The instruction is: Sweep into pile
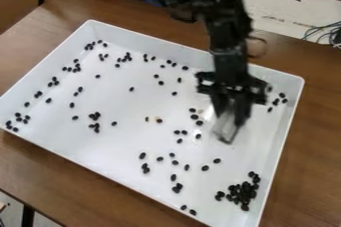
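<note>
Black beans (245, 191) lie heaped in the near right part of the white tray (120, 144), with small clusters and single ones strewn from its near side back to its far wall. Farther back than the heap, over the tray's right half, the gripper (230, 114) hangs with its jaws clamped on a pale flat scraper (227, 132), slanting downward; beyond it, the brown table (279, 49) runs on past the tray's far rim.
</note>
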You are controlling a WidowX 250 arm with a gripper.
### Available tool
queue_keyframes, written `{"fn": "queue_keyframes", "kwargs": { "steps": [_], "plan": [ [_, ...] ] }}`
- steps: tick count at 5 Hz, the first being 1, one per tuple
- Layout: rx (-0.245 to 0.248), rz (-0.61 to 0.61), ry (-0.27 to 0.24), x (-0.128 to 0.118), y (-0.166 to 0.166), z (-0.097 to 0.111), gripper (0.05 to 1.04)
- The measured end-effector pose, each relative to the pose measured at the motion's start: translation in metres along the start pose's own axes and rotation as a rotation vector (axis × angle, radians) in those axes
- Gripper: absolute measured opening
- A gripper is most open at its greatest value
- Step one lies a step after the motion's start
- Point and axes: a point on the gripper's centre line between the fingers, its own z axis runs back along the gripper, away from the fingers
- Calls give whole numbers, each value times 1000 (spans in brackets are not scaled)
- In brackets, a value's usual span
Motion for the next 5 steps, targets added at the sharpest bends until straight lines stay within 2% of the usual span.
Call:
{"fn": "queue_keyframes", "kwargs": {
  "steps": [1,2,3,4,5],
  "plan": [
    [-22,264,-7,-6,99,12,351],
    [8,369,-26,-9,155,19,351],
    [-1,349,-7,-9,176,21,351],
    [3,360,-13,-9,185,24,351],
    [28,354,-21,-10,188,30,351]
  ]
}}
